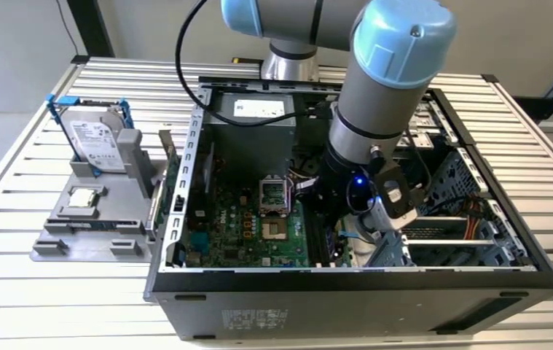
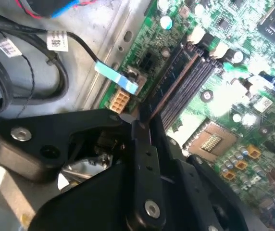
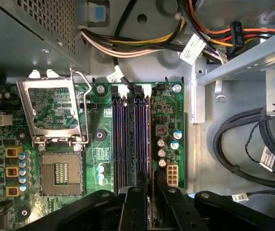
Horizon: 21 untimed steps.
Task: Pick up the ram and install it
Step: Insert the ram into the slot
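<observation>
The ram (image 2: 172, 85) shows edge-on as a thin dark strip running out from my fingertips along the black memory slots (image 3: 128, 139) of the green motherboard (image 1: 242, 233). My gripper (image 2: 142, 126) is shut on the stick's near end, low inside the open computer case (image 1: 354, 281). In the first wrist view the ram (image 3: 150, 207) sits between the two black fingers (image 3: 136, 202), in line with the slot nearest the white connector. Whether its lower edge is seated in the slot, I cannot tell. In the exterior view the gripper (image 1: 330, 219) hangs over the board's right side.
The processor socket (image 3: 60, 173) with its raised metal lid (image 3: 53, 113) lies beside the slots. Cable bundles (image 3: 238, 144) and a drive cage (image 1: 451, 219) crowd the other side. Outside the case, a grey holder (image 1: 63, 226) carries a hard drive (image 1: 96, 138) and a small silver chip (image 1: 84, 197).
</observation>
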### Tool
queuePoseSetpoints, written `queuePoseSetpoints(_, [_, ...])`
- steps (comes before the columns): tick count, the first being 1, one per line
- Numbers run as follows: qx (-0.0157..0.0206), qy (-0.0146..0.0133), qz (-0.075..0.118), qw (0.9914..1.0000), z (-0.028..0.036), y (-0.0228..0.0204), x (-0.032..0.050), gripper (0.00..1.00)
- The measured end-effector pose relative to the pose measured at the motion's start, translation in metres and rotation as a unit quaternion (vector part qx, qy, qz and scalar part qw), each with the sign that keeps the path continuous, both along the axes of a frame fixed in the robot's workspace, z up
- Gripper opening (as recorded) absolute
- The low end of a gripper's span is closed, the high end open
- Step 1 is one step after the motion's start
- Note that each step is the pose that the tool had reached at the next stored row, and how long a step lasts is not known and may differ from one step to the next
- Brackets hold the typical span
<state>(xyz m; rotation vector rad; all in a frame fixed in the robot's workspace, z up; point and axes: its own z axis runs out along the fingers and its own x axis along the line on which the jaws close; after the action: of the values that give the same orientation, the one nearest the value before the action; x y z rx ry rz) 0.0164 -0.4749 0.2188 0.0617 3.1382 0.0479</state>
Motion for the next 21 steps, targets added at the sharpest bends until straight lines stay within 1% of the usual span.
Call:
queuePoseSetpoints(8, [0.0,0.0003,0.0,1.0,0.0361,0.0,0.0,1.0])
queuePoseSetpoints(9, [-0.0005,0.0005,0.0,1.0,0.0384,0.0,0.0,1.0])
queuePoseSetpoints(13, [-0.0015,0.0007,0.0,1.0,0.0385,-0.0001,0.0002,1.0])
queuePoseSetpoints(14, [-0.0014,0.0009,0.0,1.0,0.0385,-0.0001,0.0002,0.0])
queuePoseSetpoints(21, [-0.0015,0.0013,0.0,1.0,0.0386,-0.0001,0.0002,0.0])
